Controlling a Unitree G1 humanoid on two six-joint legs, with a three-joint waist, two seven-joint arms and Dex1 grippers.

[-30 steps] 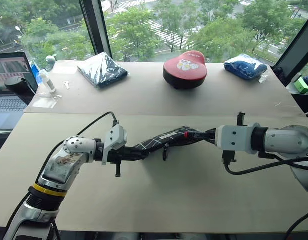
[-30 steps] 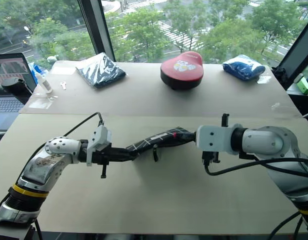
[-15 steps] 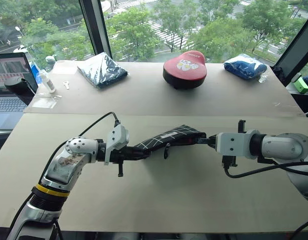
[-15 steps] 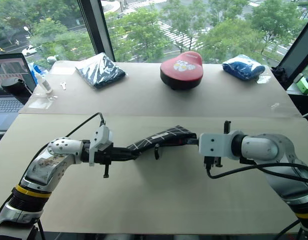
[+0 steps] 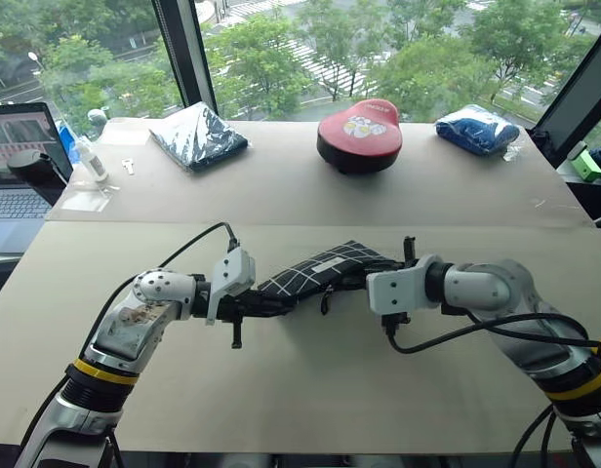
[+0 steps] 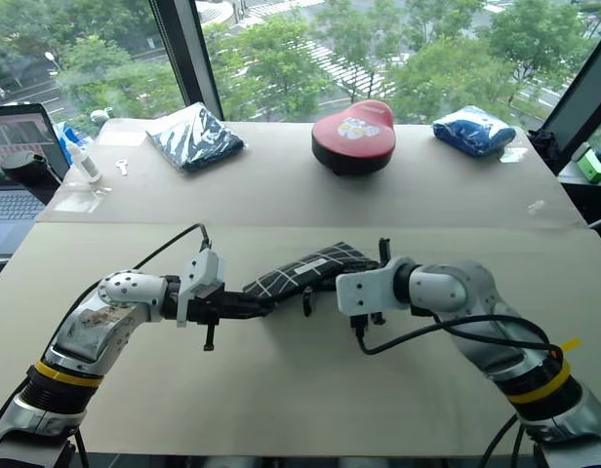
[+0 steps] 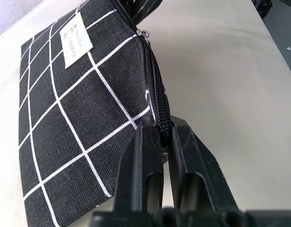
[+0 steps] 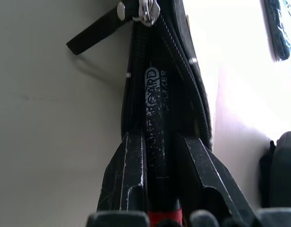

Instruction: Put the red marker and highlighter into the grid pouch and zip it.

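The grid pouch (image 5: 315,270), black with white lines and a small white label, hangs just above the middle of the table between my two grippers. My left gripper (image 7: 160,130) is shut on the pouch's zipper edge at its left end. My right gripper (image 8: 157,137) is shut on the red marker (image 8: 155,109). The marker's black half, with white lettering, reaches into the pouch's open mouth, and its red half sits back between the fingers. The zipper pull (image 8: 148,9) and its strap lie at the far end of the opening. The highlighter is hidden.
A red dome-shaped case (image 5: 359,135) stands at the back centre of the table. A dark wrapped bundle (image 5: 199,135) lies back left and a blue one (image 5: 479,129) back right. A laptop (image 5: 18,166) and a small bottle (image 5: 91,156) sit at the far left.
My right gripper has moved left and slightly down toward the pouch, carrying the marker deeper into its mouth; the red end no longer shows from above. The left gripper has held still.
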